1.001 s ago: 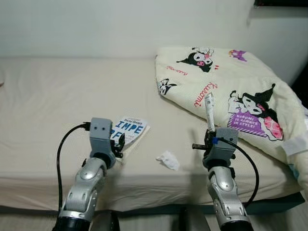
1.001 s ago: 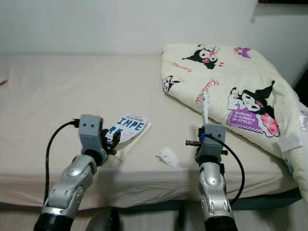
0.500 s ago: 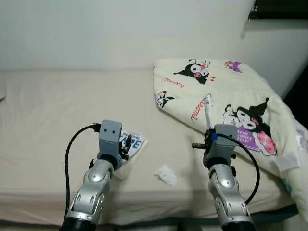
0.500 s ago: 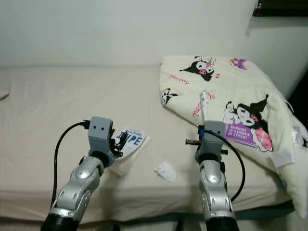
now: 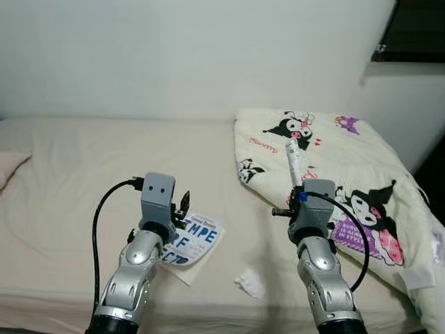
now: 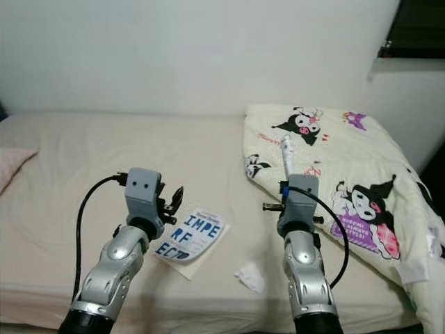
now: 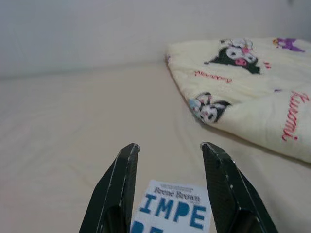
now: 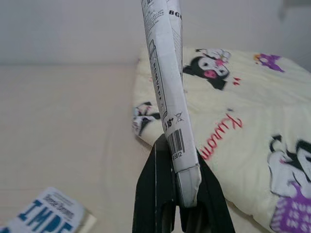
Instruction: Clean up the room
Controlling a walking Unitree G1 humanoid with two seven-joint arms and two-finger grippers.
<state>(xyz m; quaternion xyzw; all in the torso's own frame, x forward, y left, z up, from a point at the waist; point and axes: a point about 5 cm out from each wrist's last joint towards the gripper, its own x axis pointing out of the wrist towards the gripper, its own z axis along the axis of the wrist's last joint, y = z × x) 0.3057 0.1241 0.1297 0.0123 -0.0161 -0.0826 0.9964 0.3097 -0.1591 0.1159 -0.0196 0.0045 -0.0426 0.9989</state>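
On bed (image 5: 83, 160): one book (image 5: 192, 243), one tissue (image 5: 249, 283), one blanket (image 5: 327, 167), one gripped tube (image 8: 165, 87).

A plain white wall (image 5: 181, 49) runs behind a wide bed (image 5: 83, 160) covered in a cream sheet. A dark panel sits at the upper right corner. Soft, even light falls across the bed, and faint shadows lie near its front edge.
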